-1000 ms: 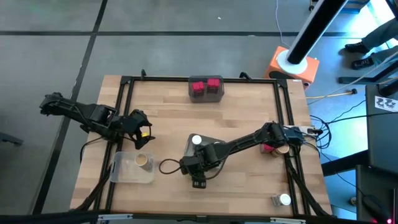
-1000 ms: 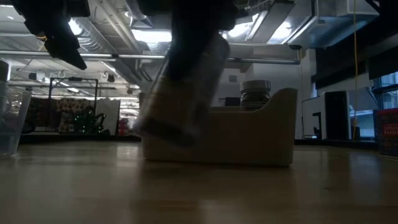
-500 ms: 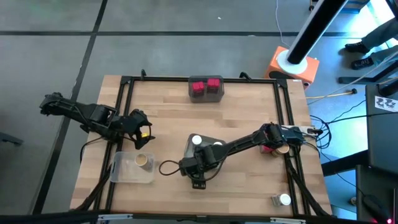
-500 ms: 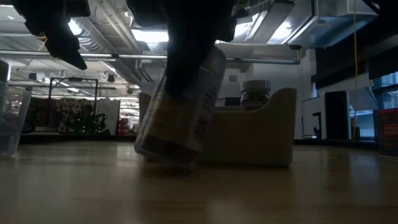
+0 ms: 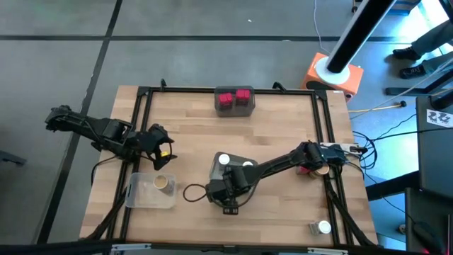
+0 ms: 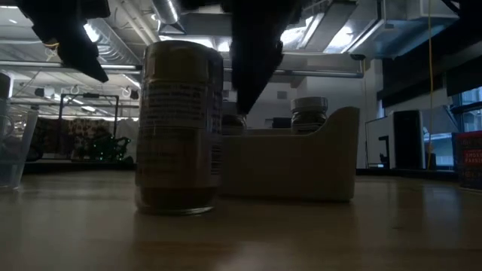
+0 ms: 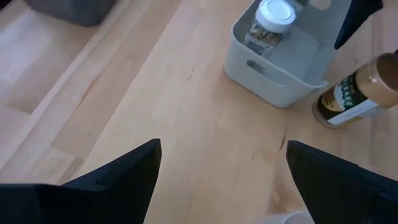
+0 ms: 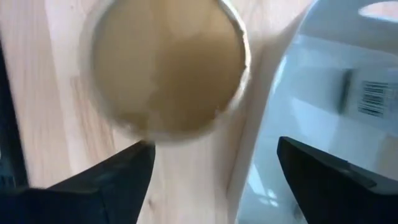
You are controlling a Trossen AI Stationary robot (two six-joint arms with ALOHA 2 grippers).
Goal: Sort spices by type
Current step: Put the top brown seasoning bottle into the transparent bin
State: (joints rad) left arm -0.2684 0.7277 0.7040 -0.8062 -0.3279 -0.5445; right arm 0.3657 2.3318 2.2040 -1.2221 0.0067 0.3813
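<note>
Fingers of your right gripper stand spread above the tan-topped jar, upright on the tabletop at lower centre beside the grey tray; it looks light, rigid and smooth, so pinch its sides below the lid.

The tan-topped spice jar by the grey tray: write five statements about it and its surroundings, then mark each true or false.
1. The round tan-topped spice jar stands upright on the wooden table. True.
2. The right gripper is shut on that jar. False: its fingers are open, with the jar standing free.
3. The grey rectangular tray holds a white-topped jar. True.
4. The two red blocky jars lie in the clear tray near the left arm. False: they sit in a dark tray at the table's far edge.
5. The left gripper holds a jar. False: it is open and empty.
</note>
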